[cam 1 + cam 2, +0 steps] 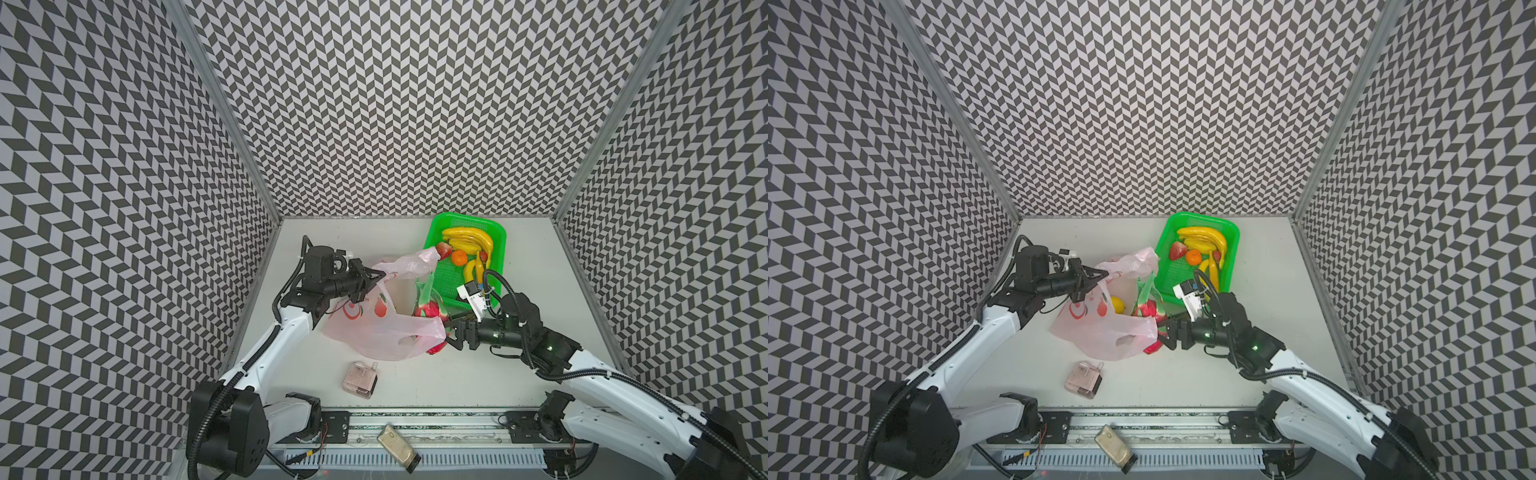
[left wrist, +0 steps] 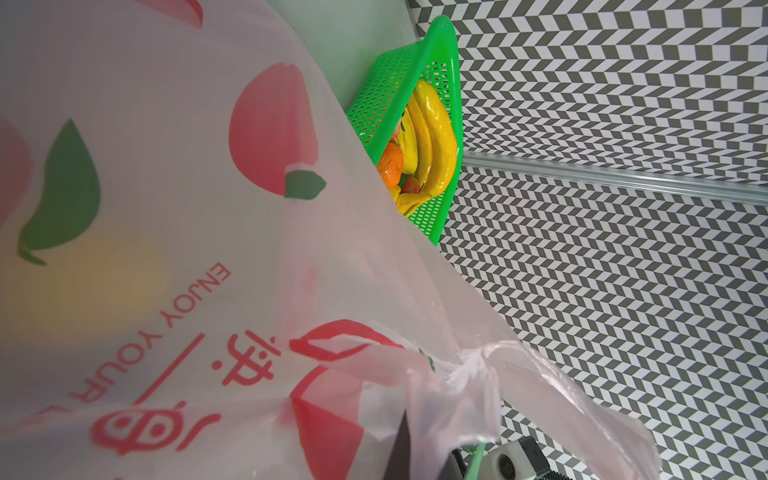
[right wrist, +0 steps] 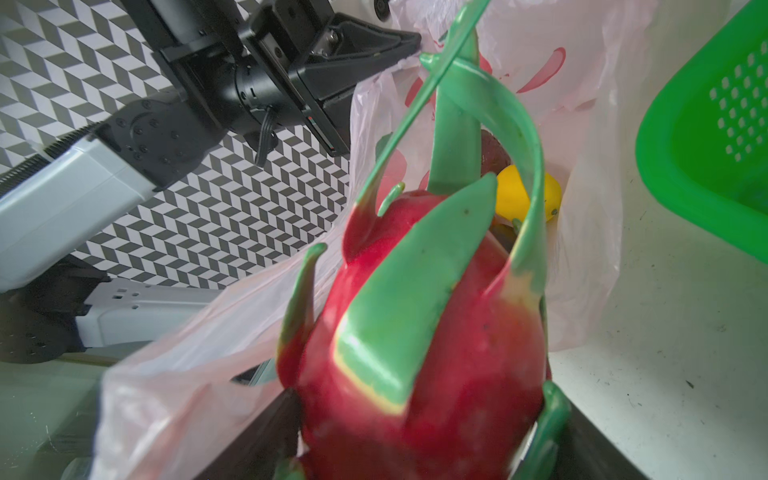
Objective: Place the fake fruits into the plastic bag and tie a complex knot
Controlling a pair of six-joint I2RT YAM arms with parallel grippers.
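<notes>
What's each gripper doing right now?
Left gripper: closed, pinching the plastic bag by its upper edge.
Right gripper: closed around the dragon fruit, holding it at the bag's mouth.

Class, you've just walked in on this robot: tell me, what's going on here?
The left gripper is shut on the rim of the plastic bag, holding its mouth up and open. The right gripper holds the dragon fruit at that mouth, leafy tip pointing in. A yellow fruit lies inside already; bananas, an orange and a strawberry sit in the green basket.
</notes>
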